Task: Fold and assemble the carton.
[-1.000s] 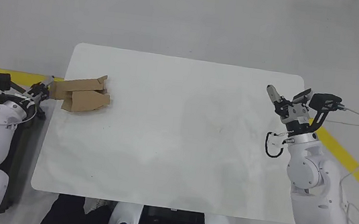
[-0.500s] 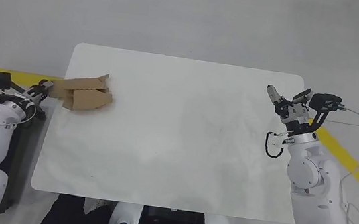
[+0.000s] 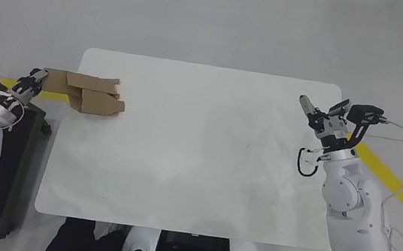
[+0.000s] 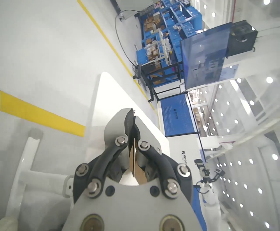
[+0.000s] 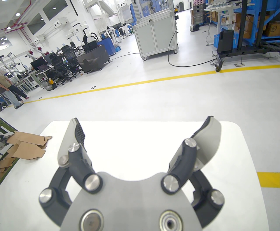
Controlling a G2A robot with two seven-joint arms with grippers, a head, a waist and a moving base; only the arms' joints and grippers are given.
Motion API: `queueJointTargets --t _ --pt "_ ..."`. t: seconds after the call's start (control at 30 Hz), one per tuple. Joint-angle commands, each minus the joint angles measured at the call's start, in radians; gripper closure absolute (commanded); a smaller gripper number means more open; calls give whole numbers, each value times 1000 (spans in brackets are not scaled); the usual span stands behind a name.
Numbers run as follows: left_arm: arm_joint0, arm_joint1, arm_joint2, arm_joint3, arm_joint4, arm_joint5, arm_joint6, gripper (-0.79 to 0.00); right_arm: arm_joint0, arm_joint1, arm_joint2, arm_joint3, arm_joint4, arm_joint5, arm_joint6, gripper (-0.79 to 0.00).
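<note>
Pretty bright and even all round, lit from overhead. The white counter [image 3: 197, 163] is nearly washed out, with only faint soft shadows on it. The left wrist view catches rows of ceiling lights [image 4: 269, 79] flaring a bit, and both wrist views bend straight lines near their edges.

carton [image 3: 90, 94]: brown cardboard, still unassembled, flaps loose | pose: mostly flattened, held up in the air and roughly level | place: near the far left corner of the white table [image 3: 197, 163], one end jutting past the table's left edge | hold: that end pinched in the left gripper [image 3: 38, 77]
</note>
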Motion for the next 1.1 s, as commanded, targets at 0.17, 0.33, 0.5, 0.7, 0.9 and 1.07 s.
queueJointTargets --t 0.17,0.33,0.5,0.7,0.9,1.07 --pt "8 8 -27 -145 -88 42 -90 0 0 0 0 0 0 0 0 -785" --pt "18 12 -24 -268 -104 62 -110 0 0 0 0 0 0 0 0 -785" --pt "15 1 9 -379 -122 85 -133 0 0 0 0 0 0 0 0 -785" --pt "-4 -32 84 -502 -205 162 -209 0 0 0 0 0 0 0 0 -785" --pt "-30 -67 171 -599 -219 186 -234 0 0 0 0 0 0 0 0 -785" --pt "-70 -100 251 -665 -182 192 -208 0 0 0 0 0 0 0 0 -785"
